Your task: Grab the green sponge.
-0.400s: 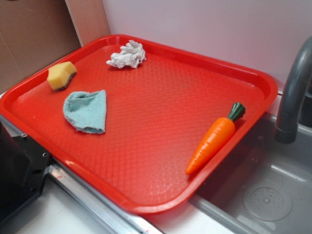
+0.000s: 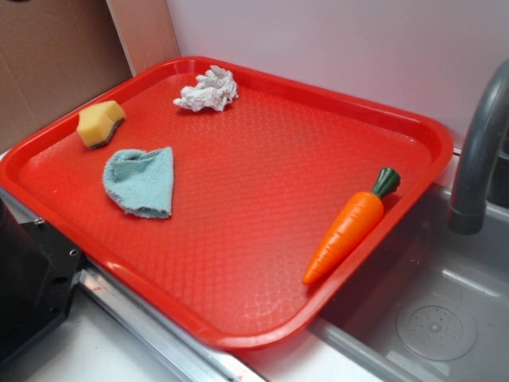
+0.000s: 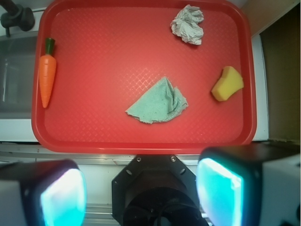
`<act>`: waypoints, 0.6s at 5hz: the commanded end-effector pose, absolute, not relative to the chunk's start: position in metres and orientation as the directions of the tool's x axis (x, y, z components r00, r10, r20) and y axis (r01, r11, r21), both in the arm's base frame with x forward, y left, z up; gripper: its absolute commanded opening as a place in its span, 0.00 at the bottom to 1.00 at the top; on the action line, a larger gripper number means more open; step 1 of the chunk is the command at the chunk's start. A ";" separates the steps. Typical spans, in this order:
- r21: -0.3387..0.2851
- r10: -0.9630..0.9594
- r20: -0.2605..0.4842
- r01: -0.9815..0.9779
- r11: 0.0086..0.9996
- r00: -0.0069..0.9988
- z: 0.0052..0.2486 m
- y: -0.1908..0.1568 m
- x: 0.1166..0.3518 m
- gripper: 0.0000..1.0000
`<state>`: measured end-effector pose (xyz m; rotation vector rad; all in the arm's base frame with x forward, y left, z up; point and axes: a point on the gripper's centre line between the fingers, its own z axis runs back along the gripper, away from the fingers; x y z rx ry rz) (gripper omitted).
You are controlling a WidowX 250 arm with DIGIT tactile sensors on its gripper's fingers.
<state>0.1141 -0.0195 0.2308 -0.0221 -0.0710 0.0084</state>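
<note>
Wrist view, looking down past the gripper (image 3: 141,188): jaws spread wide, nothing between them, the two glowing teal-lit finger pads (image 3: 63,197) framing the bottom of the picture, high above the flat red textured plastic tray (image 3: 117,136).

Small chunky yellow foam sponge with angled corners and a thin dark greenish underlayer (image 3: 227,84) (image 2: 100,122): ahead of the jaws and well off to the side of the brighter pad in the wrist view, close to the tray's side rim, apart from everything else. Not yet approached; well clear of the jaws.

Flat light-teal terry cloth, folded to a fan shape (image 3: 157,101) (image 2: 140,181): almost straight ahead of the gap between the jaws, nearer to them than the sponge. Crumpled white knobbly rag (image 3: 188,24) (image 2: 207,89): farthest ahead, beyond the sponge. Orange plastic toy carrot with green top (image 3: 47,73) (image 2: 353,224): ahead and far off to the opposite side, along the other rim.

Likely hazards, judged from this layout:
- Straight descent without a sideways shift: closure on the cloth, the wrong green-toned item.
- Sponge close to the raised rim: outer finger liable to strike or ride up the rim, leaving a one-sided pinch.
- Angled corners and soft foam: off-centre squeeze likely to rotate or squirt the block out.
- Shallow closure: hold on the top edge only, slip on lifting.
</note>
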 end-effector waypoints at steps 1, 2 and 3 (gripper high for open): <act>-0.058 0.362 0.160 -0.357 0.932 0.919 0.212 -0.006 0.123 1.00; -0.068 0.576 0.193 -0.574 0.816 0.795 0.183 0.027 0.141 1.00; -0.075 0.750 0.228 -0.756 0.650 0.621 0.154 0.057 0.155 1.00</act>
